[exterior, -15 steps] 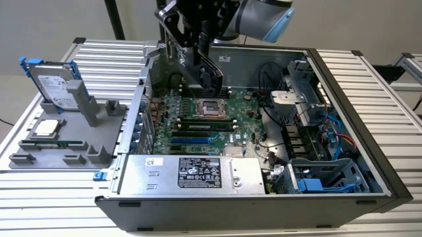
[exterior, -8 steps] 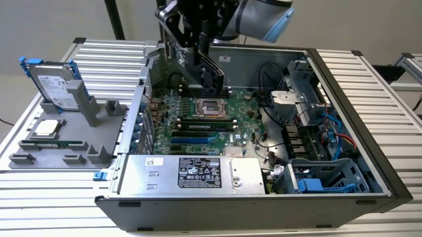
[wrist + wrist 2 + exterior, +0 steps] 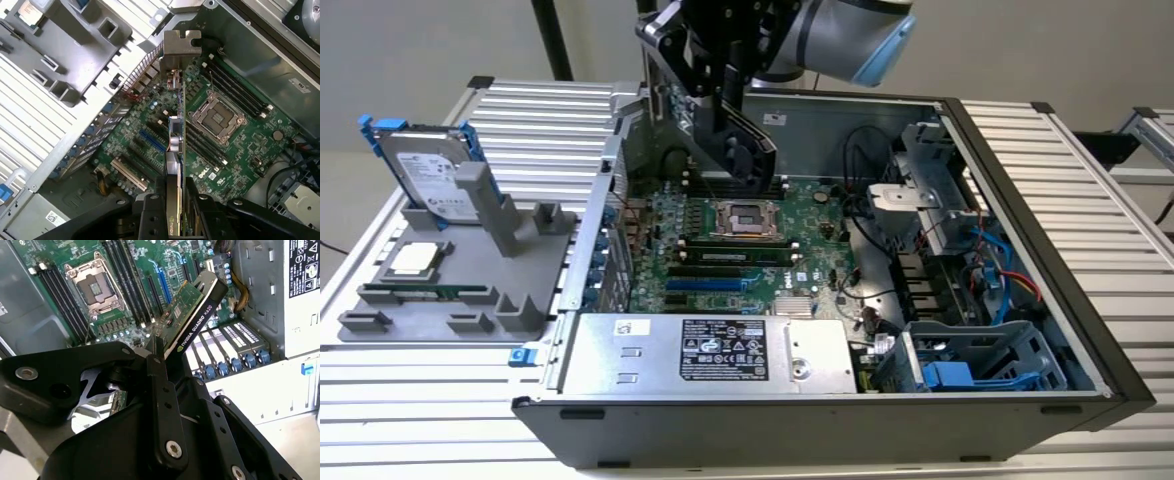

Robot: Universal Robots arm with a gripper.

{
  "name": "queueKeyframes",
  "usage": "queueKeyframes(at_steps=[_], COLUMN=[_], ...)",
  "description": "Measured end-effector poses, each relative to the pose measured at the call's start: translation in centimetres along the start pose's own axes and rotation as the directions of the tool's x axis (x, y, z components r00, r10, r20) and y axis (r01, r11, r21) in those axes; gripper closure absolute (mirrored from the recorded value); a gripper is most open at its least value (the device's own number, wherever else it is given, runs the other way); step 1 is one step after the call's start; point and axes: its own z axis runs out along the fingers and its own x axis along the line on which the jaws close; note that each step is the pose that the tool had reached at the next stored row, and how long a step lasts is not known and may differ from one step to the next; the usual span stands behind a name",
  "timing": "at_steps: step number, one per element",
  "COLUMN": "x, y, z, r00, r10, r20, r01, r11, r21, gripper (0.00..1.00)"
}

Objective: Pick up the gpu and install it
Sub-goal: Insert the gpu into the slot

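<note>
overhead, gripper (image 3: 159, 354) pinches the gpu (image 3: 192, 310) above the motherboard (image 3: 172, 265), seemingly clear of it

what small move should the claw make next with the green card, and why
Probably a short sideways shift toward the blue expansion slot, not yet down: the claw grips the green circuit card with black cooler edge-down above the green motherboard, off to one side of that slot.

A pale wall (image 3: 400, 50) (evenly lit) backs a ribbed metal table (image 3: 414, 400).
</note>
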Motion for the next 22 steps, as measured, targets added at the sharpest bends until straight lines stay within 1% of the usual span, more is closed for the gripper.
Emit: queueKeyframes(at_steps=[6, 11, 16, 22], x=[0.01, 0.0, 0.0, 0.0], y=[0.01, 0.0, 0.0, 0.0], z=[-0.02, -0.03, -0.04, -0.06], r00=[0.9993, 0.9977, 0.995, 0.9903], r10=[-0.037, -0.068, -0.1, -0.139], r20=[-0.0006, -0.0011, -0.0016, -0.0023], r01=[0.037, 0.068, 0.1, 0.139], r11=[0.9993, 0.9977, 0.995, 0.9903], r21=[0.0003, 0.0005, 0.0007, 0.0011], gripper=[1.0, 1.0, 1.0, 1.0])
